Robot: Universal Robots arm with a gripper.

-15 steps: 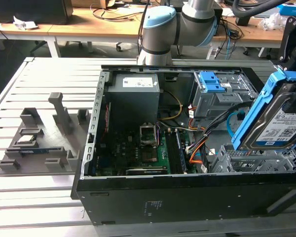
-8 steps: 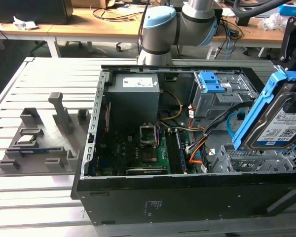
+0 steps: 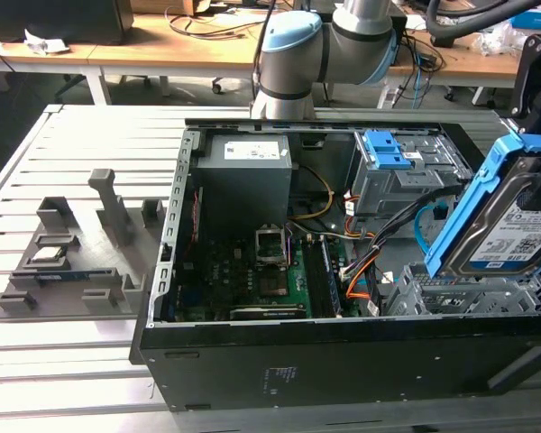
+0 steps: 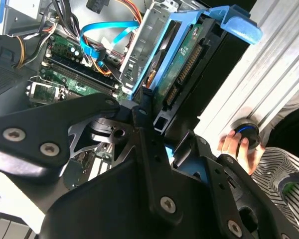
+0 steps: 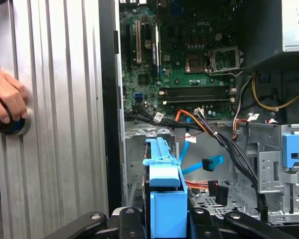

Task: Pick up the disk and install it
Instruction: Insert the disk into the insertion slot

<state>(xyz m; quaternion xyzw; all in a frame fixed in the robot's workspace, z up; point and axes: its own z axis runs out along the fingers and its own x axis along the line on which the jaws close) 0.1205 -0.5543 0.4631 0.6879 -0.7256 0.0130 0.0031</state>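
One arm is what you have, and you see its grey-and-blue joints [image 3: 293,50] at the far edge of the table [image 3: 63,361] in the exterior view, behind the open computer case [image 3: 343,361]. From there it is cut off by the top of the exterior view, so you cannot follow it to the wrist. On the table toward the exterior view's left stands a grey fixture [image 3: 72,262] with upright posts, well apart from the work.

Look to the exterior view's right: the disk [image 3: 509,225] hangs tilted on edge over the near right corner of the case, its blue rails around it and its label facing you, above the grey metal bay [image 3: 469,293]. Its right side runs out of the picture there, and the black part above it is too cropped to read.

In both wrist views the gripper [image 5: 164,216] is clamped on the disk: black fingers [image 4: 144,124] press its flanks, and the blue rail stands up between them. The lower part of the disk is hidden behind the gripper's black body in the first wrist view. Beyond it you can make out the green motherboard [image 5: 189,55], the blue-fronted drive cage [image 5: 289,164] and a bundle of cables [image 5: 224,139].

A person's hand [image 5: 5,99] rests on a round black knob [image 4: 246,134] on the table beside the case; the rest of the hand is cut off by the frame.
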